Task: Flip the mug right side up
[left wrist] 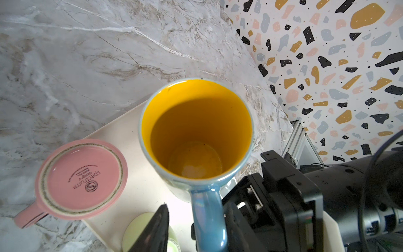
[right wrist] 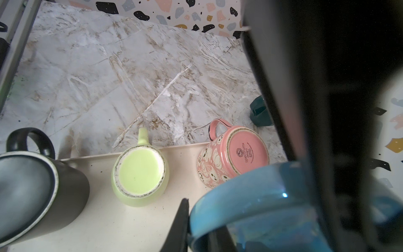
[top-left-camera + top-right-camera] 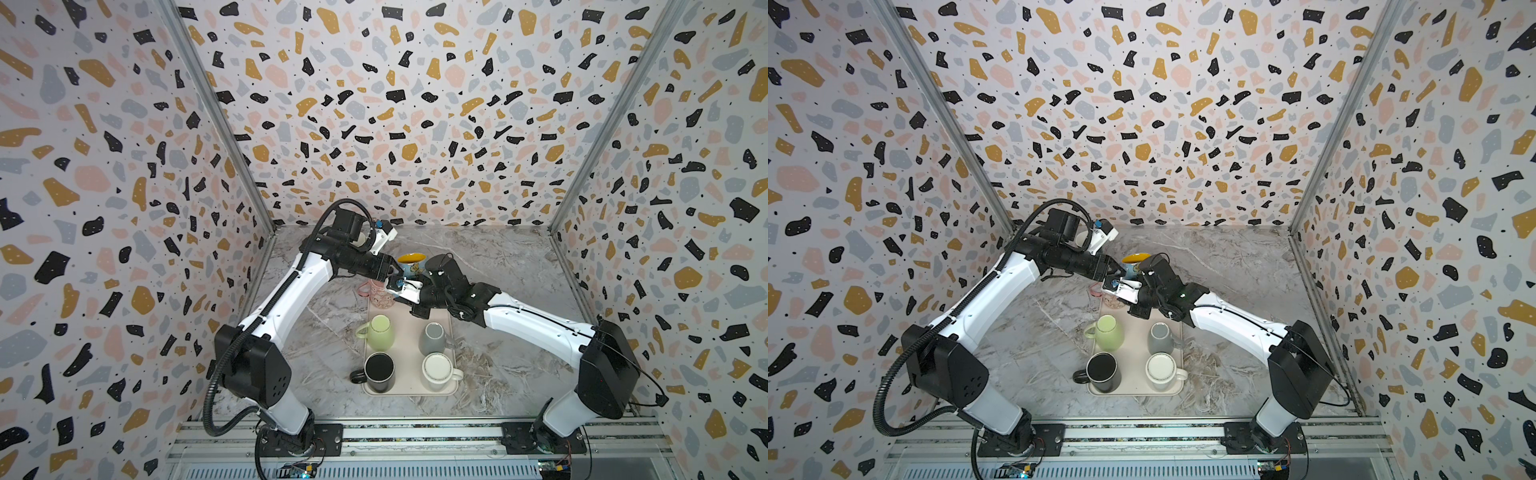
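Blue mug (image 1: pixel 196 131): mouth up, yellow inside open to view, at the far end of the tray (image 3: pixel 401 332), just beside the pink mug (image 1: pixel 82 179); standing or held just above, cannot tell.
Left gripper (image 3: pixel 394 272): part open, fingers either side of the handle (image 1: pixel 207 218), a gap showing, no hold.
Right gripper (image 2: pixel 198 224): nearly closed, pinching what looks like the blue handle.
Done: the flip itself, by the look of it.
Remaining: seating the mug if not yet down, letting go, drawing both arms clear.
Neighbours: green mug (image 2: pixel 139 172) and black mug (image 2: pixel 28 181) base up, pink mug likewise.
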### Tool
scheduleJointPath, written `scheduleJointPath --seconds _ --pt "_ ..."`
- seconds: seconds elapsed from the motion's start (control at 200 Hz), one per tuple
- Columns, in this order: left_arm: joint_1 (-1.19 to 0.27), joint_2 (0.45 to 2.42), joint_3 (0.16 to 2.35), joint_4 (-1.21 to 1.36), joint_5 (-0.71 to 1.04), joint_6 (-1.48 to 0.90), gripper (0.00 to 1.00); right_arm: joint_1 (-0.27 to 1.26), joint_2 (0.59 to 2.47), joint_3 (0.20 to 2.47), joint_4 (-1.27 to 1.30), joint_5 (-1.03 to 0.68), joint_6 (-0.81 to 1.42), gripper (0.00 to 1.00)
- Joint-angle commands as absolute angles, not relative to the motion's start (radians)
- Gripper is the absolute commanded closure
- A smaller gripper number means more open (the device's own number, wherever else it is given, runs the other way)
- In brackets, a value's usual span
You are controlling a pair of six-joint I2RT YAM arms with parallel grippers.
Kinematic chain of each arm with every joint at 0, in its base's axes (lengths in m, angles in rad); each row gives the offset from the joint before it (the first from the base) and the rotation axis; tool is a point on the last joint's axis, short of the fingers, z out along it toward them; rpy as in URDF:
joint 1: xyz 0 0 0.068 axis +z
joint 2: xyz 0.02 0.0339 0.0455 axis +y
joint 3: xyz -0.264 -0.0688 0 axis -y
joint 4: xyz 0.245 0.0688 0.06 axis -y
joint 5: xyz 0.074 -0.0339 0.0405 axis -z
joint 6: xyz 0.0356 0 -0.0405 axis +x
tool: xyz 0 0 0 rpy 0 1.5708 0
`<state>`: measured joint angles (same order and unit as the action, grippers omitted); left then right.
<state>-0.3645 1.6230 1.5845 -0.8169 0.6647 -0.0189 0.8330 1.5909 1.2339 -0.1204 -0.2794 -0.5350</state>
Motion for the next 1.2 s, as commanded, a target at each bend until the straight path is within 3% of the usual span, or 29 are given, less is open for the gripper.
scheduleJointPath --seconds 0.0,0.751,0.991,1.191 --pt "-0.375 1.625 1.589 -0.841 0.657 -0.005 0.59 0.844 1.569 1.314 -0.044 -0.254 -0.58 1.0" --pt "-0.392 1.641 1.559 -0.854 0.626 0.0 0.72 0.859 1.571 1.299 -0.02 -0.21 -0.607 1.0" --pt "-0.398 1.647 1.558 -0.854 0.627 0.0 0.83 0.861 1.565 1.288 -0.01 -0.207 -0.61 1.0" --pt "-0.402 1.65 1.555 -0.856 0.621 0.0 1.0 0.862 1.562 1.282 -0.005 -0.2 -0.612 1.0"
